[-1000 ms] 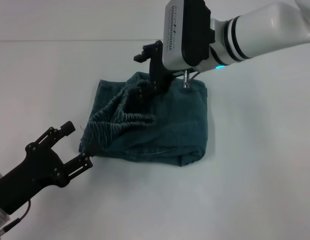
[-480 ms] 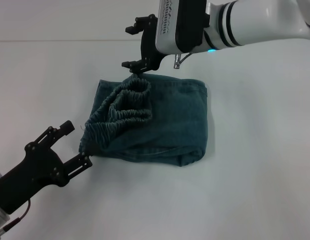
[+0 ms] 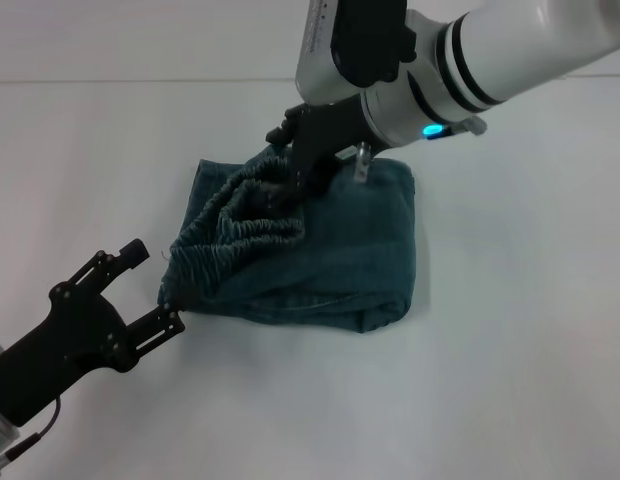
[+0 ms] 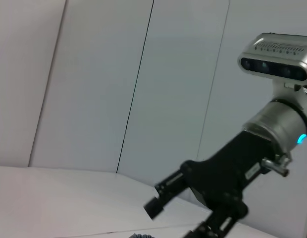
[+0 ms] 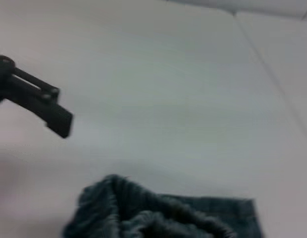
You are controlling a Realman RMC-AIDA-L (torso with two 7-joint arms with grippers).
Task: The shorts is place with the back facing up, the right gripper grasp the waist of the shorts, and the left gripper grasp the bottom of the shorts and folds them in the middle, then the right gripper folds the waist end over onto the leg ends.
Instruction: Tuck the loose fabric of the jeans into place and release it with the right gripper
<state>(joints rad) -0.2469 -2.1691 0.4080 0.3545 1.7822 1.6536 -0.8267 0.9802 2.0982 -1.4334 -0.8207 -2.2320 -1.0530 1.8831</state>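
Observation:
The blue-green denim shorts (image 3: 360, 240) lie folded in the middle of the white table (image 3: 510, 330). Their ruched waist (image 3: 240, 235) is heaped on the left part of the fold, and I also see it in the right wrist view (image 5: 143, 220). My right gripper (image 3: 287, 165) is above the far end of that band, open, its fingers clear of the gathers. One of its fingers (image 4: 166, 196) shows spread apart in the left wrist view. My left gripper (image 3: 155, 288) rests open at the near left corner of the shorts. The leg ends are hidden under the pile.
The white tabletop runs bare on all sides of the shorts, with a pale wall (image 3: 140, 40) behind its far edge. My left arm (image 3: 50, 360) reaches in from the near left corner.
The right gripper let the waist drop, rose open above the far edge, then turned and came back over the band. The left gripper has not moved.

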